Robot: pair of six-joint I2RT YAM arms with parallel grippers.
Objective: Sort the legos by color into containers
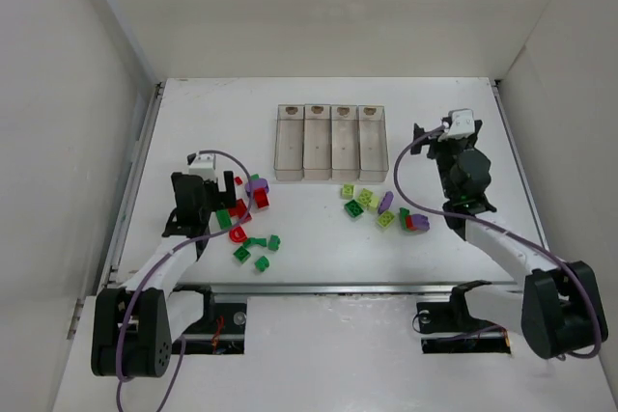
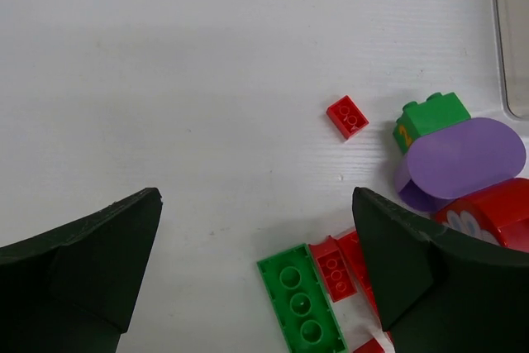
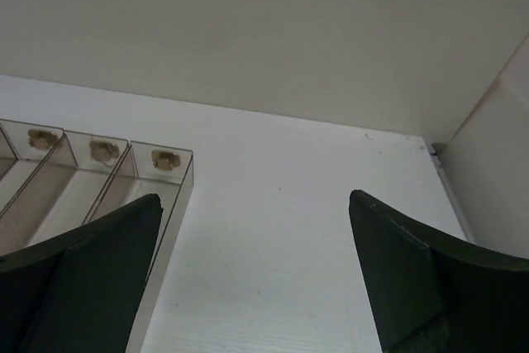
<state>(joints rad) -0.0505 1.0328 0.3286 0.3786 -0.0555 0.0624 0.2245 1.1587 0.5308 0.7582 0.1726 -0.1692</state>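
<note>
White walls box in a white surface (image 1: 309, 229) where four clear containers (image 1: 331, 178), joined in a row, sit at 12 o'clock, tan notches at their far ends. Every one of the legos in view lies loose on the surface, in two groups. The left cluster (image 1: 238, 209) of red, purple and dark green bricks sits at 7 o'clock of the containers, and the right cluster (image 1: 366, 200) of yellow-green, purple, dark green and red bricks sits at 5 o'clock. The left fingers (image 2: 83, 266) stand wide apart with nothing between them, low over the far side of the left cluster. In the left wrist view a small red brick (image 2: 347, 116) lies alone at 1 o'clock. A purple rounded piece (image 2: 459, 161) at 3 o'clock touches a green brick (image 2: 430, 117) and a red rounded piece (image 2: 496, 212), and a flat dark green plate (image 2: 302, 302) lies at 5 o'clock beside red bricks. The right fingers (image 3: 83, 279) are likewise spread and hold nothing, raised at 3 o'clock of the containers and aimed toward the far wall. Three container ends show at 9 o'clock in the right wrist view.
</note>
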